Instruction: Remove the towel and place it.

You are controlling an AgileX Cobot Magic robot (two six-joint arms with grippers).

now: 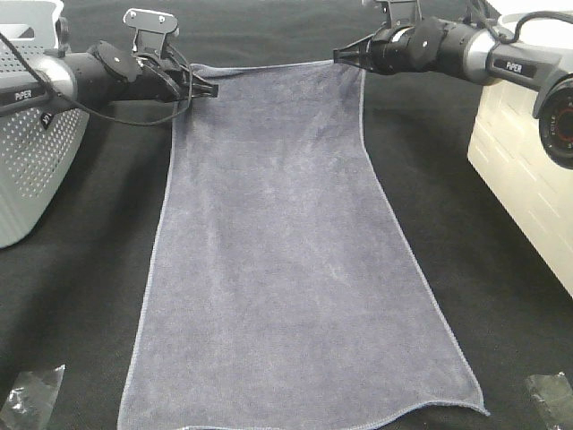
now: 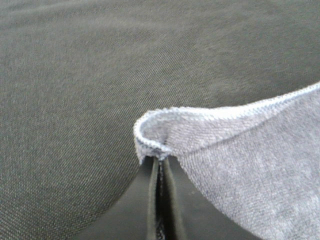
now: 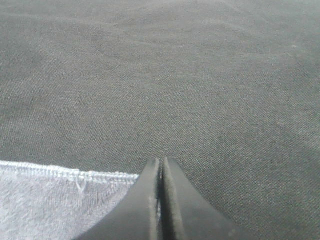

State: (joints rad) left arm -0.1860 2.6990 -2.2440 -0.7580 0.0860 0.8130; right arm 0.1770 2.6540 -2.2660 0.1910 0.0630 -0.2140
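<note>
overhead, the grey-lavender towel (image 1: 295,260) lies spread lengthwise on the black table cloth (image 1: 81,296), its far corners lifted. left gripper (image 1: 211,90) is clamped on the far left corner, the hem curling over its closed jaws. right gripper (image 1: 340,55) is pinched tight on the far right corner.
</note>
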